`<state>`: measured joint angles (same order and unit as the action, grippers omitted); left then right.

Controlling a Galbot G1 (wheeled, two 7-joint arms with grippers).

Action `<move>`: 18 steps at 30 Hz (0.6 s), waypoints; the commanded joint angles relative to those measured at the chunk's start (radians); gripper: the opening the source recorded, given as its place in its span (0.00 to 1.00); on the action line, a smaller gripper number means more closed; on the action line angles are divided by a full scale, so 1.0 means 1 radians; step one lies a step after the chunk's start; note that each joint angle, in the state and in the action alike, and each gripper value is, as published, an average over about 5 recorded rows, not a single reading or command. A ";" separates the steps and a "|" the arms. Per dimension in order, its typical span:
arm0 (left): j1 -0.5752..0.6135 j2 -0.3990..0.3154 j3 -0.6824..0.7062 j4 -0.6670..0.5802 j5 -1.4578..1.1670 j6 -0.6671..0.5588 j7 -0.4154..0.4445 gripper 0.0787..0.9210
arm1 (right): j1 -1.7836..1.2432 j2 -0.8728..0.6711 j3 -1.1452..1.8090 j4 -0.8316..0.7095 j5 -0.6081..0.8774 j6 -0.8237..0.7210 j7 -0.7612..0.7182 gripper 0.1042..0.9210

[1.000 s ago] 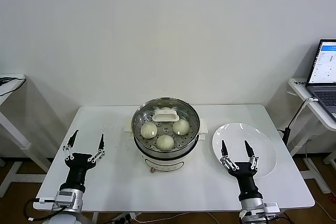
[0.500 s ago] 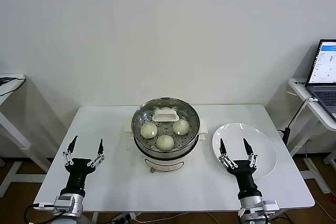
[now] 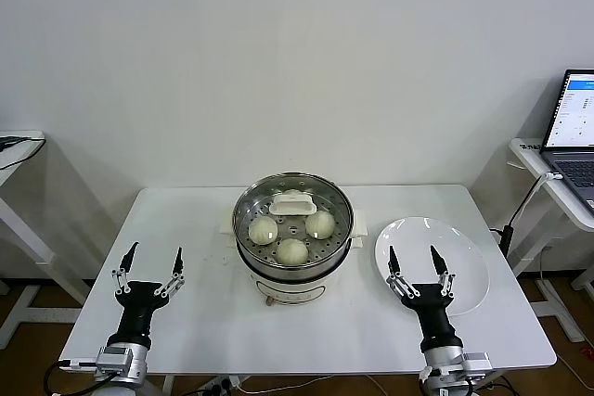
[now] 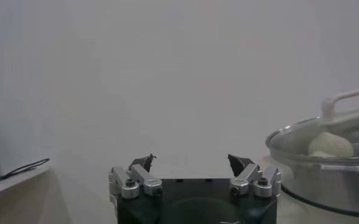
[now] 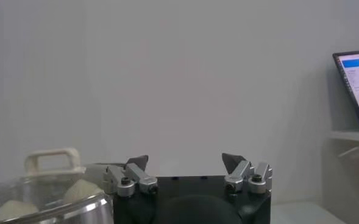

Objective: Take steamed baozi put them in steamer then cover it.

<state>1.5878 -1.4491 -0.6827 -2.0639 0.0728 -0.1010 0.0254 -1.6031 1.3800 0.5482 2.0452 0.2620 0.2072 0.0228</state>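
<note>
The steamer (image 3: 293, 238) stands near the middle of the white bench (image 3: 204, 322), a shiny steel pot on a white base. The cover (image 3: 293, 212), a clear glass lid with a white handle at its centre, sits on top of the pot. Through the glass three steamed baozi (image 3: 292, 250) show on the perforated tray: one toward the robot's left, one toward its right, one nearest the robot. A fourth cannot be made out under the handle.

The left end effector (image 3: 149, 260) hangs over the bench's near left part, well apart from the steamer, its fingers spread wide and holding nothing. The left wrist view shows the same open fingers (image 4: 141, 163) with the lidded pot off to one side.

The right end effector (image 3: 412, 260) hangs over the near edge of a flat white plate (image 3: 464, 257) that lies on the bench to the right of the steamer. Its fingers are likewise spread wide and grip nothing.

A laptop (image 3: 575, 136) stands open on a side table at the far right.
</note>
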 commanded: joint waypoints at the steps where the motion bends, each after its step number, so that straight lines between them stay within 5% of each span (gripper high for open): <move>1: 0.001 0.001 0.000 0.003 -0.002 0.000 0.002 0.88 | 0.001 0.001 0.001 0.000 -0.008 -0.008 0.004 0.88; 18: 0.010 0.002 0.003 -0.004 0.005 -0.001 0.012 0.88 | 0.001 0.001 0.000 0.005 -0.020 -0.010 0.007 0.88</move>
